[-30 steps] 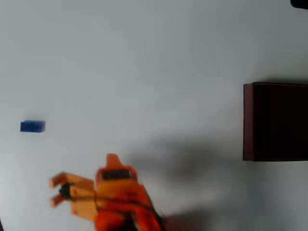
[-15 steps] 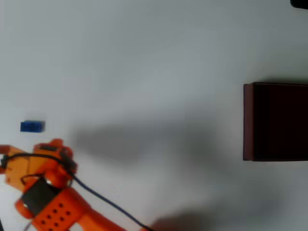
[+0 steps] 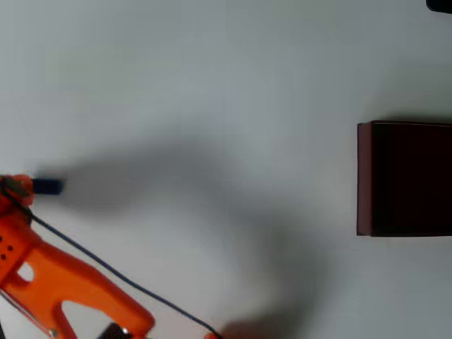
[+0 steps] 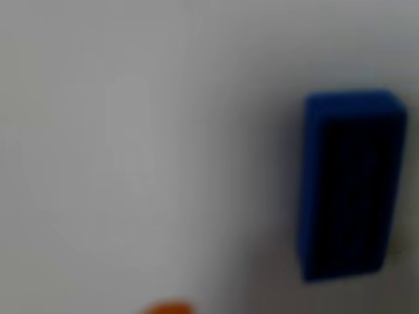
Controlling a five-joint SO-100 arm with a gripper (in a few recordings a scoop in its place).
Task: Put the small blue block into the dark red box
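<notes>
The small blue block (image 3: 49, 186) lies on the white table at the far left of the overhead view, darkened by the arm's shadow. In the wrist view the small blue block (image 4: 350, 186) looms large and blurred at the right, standing lengthwise. My orange gripper (image 3: 13, 188) sits at the left edge right beside the block's left end; its fingers are hidden under the arm, so their state is unclear. An orange fingertip (image 4: 167, 307) peeks in at the wrist view's bottom edge. The dark red box (image 3: 364, 176), black inside, stands at the far right, cut by the frame.
My orange arm (image 3: 63, 282) crosses the lower left corner with a dark cable (image 3: 106, 267) trailing to the bottom edge. Its broad shadow falls over the table's middle. A black object (image 3: 439, 4) sits in the top right corner.
The arm has swung left and upward from the bottom middle to the left edge, bringing its end up against the blue block. Block and box have stayed put.
</notes>
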